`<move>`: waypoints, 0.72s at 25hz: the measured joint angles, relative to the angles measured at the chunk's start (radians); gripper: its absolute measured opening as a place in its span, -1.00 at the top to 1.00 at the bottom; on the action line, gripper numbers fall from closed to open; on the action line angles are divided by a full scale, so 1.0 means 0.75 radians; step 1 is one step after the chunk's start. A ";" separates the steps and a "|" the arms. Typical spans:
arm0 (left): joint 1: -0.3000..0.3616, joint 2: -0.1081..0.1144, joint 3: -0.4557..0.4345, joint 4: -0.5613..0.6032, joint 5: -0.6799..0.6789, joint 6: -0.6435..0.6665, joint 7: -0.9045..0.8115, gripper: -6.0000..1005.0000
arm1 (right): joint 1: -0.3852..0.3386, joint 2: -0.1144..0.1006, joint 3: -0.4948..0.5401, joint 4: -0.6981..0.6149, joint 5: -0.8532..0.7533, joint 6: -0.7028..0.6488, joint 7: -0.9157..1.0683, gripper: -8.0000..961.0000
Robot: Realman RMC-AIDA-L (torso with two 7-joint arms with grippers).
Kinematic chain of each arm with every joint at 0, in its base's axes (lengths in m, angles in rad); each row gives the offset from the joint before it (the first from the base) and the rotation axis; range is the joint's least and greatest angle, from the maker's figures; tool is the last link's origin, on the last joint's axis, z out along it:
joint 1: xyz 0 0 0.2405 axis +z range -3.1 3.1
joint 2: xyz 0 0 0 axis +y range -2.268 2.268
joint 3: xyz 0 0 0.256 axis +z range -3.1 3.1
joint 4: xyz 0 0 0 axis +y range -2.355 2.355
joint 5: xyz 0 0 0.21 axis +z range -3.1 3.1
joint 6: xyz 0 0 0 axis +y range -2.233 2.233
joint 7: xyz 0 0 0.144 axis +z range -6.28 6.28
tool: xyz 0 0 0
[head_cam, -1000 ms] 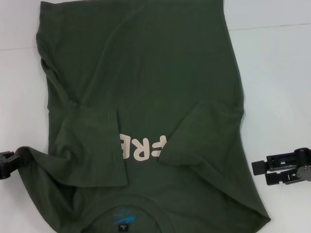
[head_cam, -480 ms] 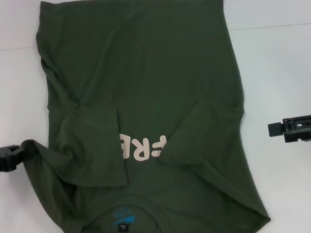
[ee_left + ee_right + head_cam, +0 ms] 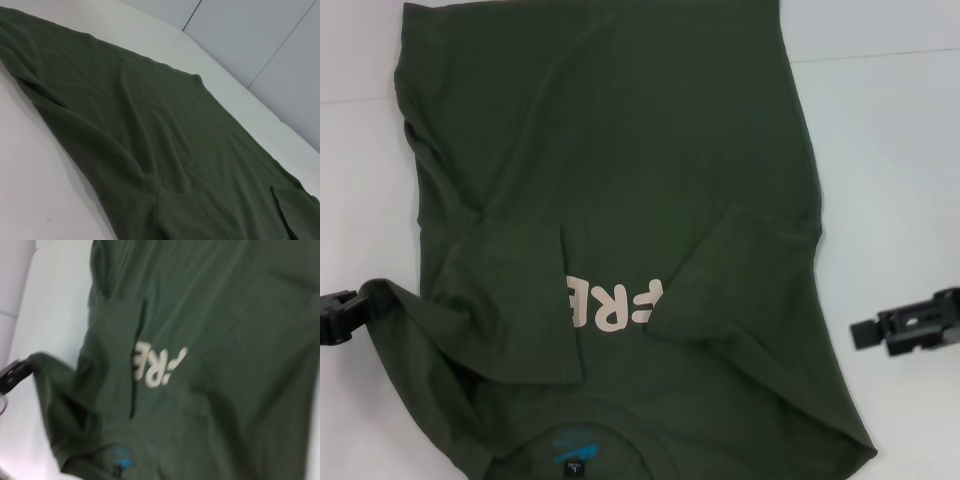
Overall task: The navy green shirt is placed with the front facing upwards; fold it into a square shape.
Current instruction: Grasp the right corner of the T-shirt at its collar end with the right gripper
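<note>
Navy green shirt (image 3: 620, 180) with both sleeves folded inward; left hand (image 3: 340, 318) at 9 o'clock clamps its shoulder edge, right hand (image 3: 905, 327) at 3 o'clock empty, aperture indeterminate; lengthwise folds remain.

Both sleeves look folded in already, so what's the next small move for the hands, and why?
Probably bring the right hand in to the shirt's near right edge. The left hand already meets the cloth at its corner, while the right hovers off the fabric above the table.
</note>
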 joint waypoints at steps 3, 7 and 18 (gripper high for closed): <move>0.000 -0.001 0.001 0.000 -0.001 -0.004 0.001 0.89 | 0.009 0.002 -0.008 0.088 -0.002 0.003 -0.026 -0.92; 0.000 -0.003 0.002 0.000 -0.001 -0.012 0.001 0.89 | 0.009 0.006 -0.014 0.132 -0.035 0.004 -0.042 -0.92; -0.005 -0.003 0.011 -0.012 -0.001 -0.033 0.002 0.89 | -0.025 -0.035 -0.066 0.245 -0.066 -0.001 -0.062 -0.92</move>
